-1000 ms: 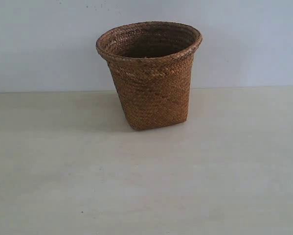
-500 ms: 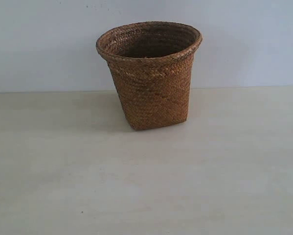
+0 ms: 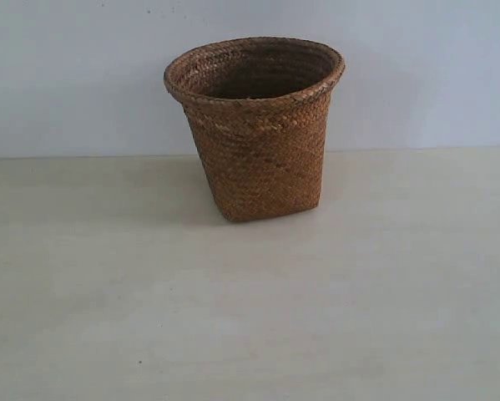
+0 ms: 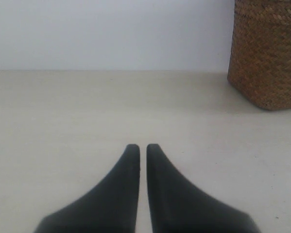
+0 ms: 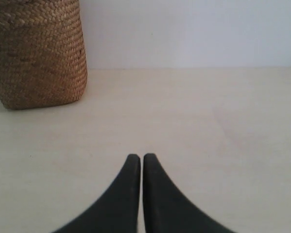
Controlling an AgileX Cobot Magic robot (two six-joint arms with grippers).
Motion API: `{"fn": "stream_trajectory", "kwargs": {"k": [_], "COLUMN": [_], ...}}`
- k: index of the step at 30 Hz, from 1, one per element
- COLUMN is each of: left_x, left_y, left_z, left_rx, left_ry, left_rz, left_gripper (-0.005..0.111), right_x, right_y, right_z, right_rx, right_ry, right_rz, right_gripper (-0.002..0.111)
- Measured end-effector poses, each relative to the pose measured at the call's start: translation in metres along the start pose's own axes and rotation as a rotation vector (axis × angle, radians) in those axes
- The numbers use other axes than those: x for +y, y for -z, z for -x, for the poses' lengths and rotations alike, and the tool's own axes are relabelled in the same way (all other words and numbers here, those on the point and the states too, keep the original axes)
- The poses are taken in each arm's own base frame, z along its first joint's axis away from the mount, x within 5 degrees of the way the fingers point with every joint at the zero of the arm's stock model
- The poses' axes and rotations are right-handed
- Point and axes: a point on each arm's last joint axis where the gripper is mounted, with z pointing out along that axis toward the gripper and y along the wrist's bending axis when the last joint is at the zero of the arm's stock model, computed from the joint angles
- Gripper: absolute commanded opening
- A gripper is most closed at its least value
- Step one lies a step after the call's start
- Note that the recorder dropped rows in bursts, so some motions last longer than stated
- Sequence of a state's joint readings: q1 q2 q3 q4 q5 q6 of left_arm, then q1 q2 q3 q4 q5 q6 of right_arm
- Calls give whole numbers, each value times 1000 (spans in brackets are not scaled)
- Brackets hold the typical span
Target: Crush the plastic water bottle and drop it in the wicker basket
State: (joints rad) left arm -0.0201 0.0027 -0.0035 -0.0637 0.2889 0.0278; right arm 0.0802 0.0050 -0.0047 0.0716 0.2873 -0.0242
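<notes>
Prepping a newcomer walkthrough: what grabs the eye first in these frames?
The wicker basket stands upright and alone at the back middle of the pale table, close to the wall. In the wrist views the left gripper and right gripper are both shut and empty, facing across the tabletop. The plastic water bottle shows in no view.
</notes>
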Motion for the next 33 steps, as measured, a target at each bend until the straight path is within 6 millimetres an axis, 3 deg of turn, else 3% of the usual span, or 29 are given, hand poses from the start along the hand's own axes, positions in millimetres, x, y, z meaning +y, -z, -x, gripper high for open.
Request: {"fn": "stream_trajectory", "kwargs": {"k": [33], "left_x": [0], "left_y": [0], "left_z": [0], "left_rx": [2], "left_ry": [0], "left_rz": [0], "left_gripper": [4], "right_x": [0], "right_y": [0], "right_z": [-6], "right_rx": [55], "right_ry": [0], "right_rz": [1], "right_gripper": [0]}}
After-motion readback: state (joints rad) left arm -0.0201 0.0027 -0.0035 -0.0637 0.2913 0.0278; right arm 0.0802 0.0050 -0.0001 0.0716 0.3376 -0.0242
